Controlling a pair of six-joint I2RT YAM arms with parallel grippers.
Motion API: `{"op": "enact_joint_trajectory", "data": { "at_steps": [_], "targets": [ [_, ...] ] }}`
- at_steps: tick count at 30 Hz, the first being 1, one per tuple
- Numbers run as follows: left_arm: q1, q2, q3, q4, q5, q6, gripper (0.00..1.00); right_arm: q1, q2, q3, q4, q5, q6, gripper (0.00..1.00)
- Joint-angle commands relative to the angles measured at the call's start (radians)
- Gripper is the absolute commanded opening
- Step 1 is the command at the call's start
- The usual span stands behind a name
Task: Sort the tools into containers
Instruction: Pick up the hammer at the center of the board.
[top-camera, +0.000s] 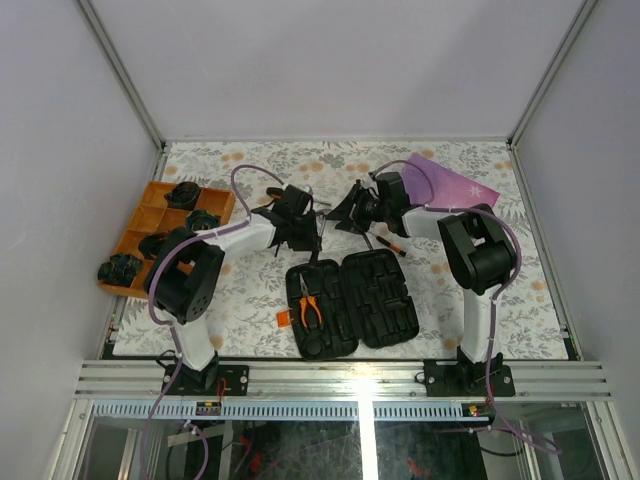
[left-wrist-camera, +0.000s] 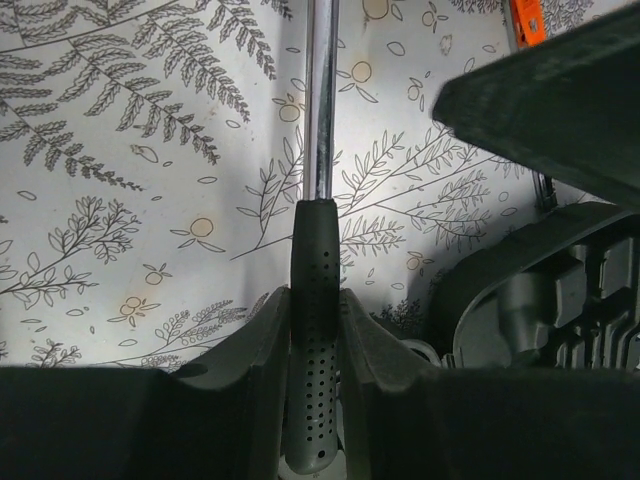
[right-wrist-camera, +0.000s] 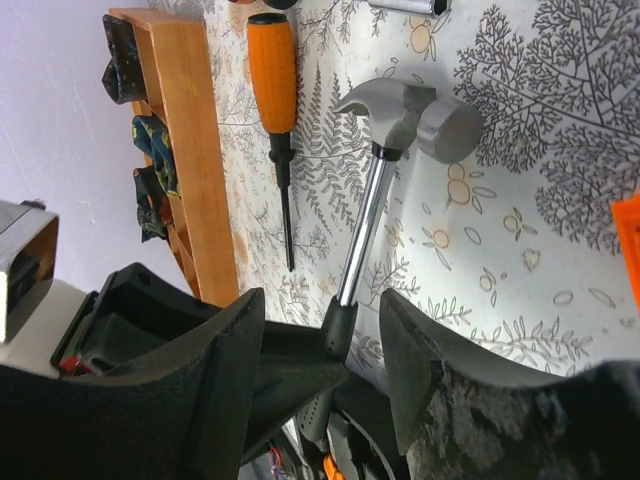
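Left hand clamps the hammer by its black grip; right hand stands open astride the shaft, over the floral table.

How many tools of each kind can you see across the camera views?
Hammer: 1
Pliers: 1
Screwdrivers: 2, an orange-handled one and a darker one
Total: 4
Cut-off bits at the frame edges are not counted.

No legible text, label, brand or number in any view. Checked hammer, open tool case and orange tray: nothing readable on any surface.
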Motion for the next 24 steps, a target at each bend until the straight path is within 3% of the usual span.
{"op": "enact_joint_trajectory", "data": {
  "at_steps": [1, 7, 14, 24],
  "targets": [
    [-0.01, 0.019, 0.04, 0.046, 0.031, -0.011, 0.0, 0.016, 0.056, 0.095, 0.04, -0.083, 0.035, 0.57],
    [-0.02, 0.03, 0.078, 0.04, 0.045, -0.018, 0.0, 0.035, 0.116, 0.185, -0.019, -0.127, 0.015, 0.56],
    [-0.039, 0.049, 0.116, 0.039, 0.055, -0.021, 0.0, 0.042, 0.119, 0.17, 0.006, -0.152, 0.037, 0.47],
    [-0.044, 0.007, 0.084, 0.073, 0.066, -0.005, 0.0, 0.041, 0.064, 0.135, 0.025, -0.131, 0.029, 0.09]
  ]
}}
